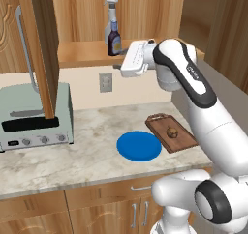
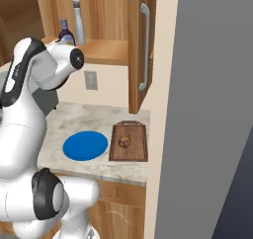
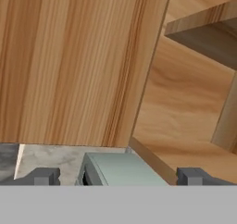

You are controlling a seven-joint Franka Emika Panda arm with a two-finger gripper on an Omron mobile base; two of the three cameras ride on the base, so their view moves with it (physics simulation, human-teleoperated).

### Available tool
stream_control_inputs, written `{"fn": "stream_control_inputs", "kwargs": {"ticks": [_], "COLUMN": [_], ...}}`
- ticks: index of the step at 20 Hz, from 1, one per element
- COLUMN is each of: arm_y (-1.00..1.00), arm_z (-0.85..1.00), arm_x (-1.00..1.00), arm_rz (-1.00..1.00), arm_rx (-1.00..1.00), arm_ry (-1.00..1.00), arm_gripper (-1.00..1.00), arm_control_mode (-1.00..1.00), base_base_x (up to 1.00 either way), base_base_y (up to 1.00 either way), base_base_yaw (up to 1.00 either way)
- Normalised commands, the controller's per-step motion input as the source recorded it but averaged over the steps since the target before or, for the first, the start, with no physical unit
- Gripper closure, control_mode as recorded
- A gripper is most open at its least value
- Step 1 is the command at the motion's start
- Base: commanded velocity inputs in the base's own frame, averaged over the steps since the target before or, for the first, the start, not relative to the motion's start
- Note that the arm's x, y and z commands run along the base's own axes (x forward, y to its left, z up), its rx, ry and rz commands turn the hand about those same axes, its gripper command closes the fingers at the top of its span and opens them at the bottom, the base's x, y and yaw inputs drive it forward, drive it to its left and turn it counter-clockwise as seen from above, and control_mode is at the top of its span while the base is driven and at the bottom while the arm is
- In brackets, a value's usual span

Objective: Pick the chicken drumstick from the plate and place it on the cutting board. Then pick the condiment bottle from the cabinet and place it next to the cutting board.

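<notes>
The chicken drumstick [image 1: 170, 131] lies on the cutting board [image 1: 184, 142], beside the blue plate [image 1: 139, 145], so the first transfer appears complete. The condiment bottle [image 1: 115, 40] stands upright on the shelf of the open cabinet [image 1: 82, 51], directly in front of a taller grey spray bottle [image 1: 111, 16]. The gripper [image 3: 118, 176] is raised at shelf height near the bottle; its fingertips [image 3: 44, 176] sit well apart with nothing between them. The bottle is judged rigid, light and smooth-sided (likely slippery, and easily tipped). Grasp the wider body at label height, not the narrow neck. The pale label is too small to read; no brand is legible.
</notes>
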Motion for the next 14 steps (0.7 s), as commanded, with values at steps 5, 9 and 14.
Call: {"fn": "stream_control_inputs", "kwargs": {"ticks": [5,9,14], "arm_y": [0.00,0.00,0.00], "arm_z": [0.04,0.10,0.11], "arm_x": [0.17,0.17,0.22], "arm_rz": [0.00,0.00,0.00], "arm_rx": [-0.01,0.00,0.00], "arm_ry": [0.00,0.00,0.01], "arm_gripper": [-1.00,-1.00,-1.00], "arm_control_mode": [-1.00,-1.00,-1.00], "base_base_x": [0.00,0.00,0.00], "base_base_y": [0.00,0.00,0.00], "base_base_yaw": [0.00,0.00,0.00]}}
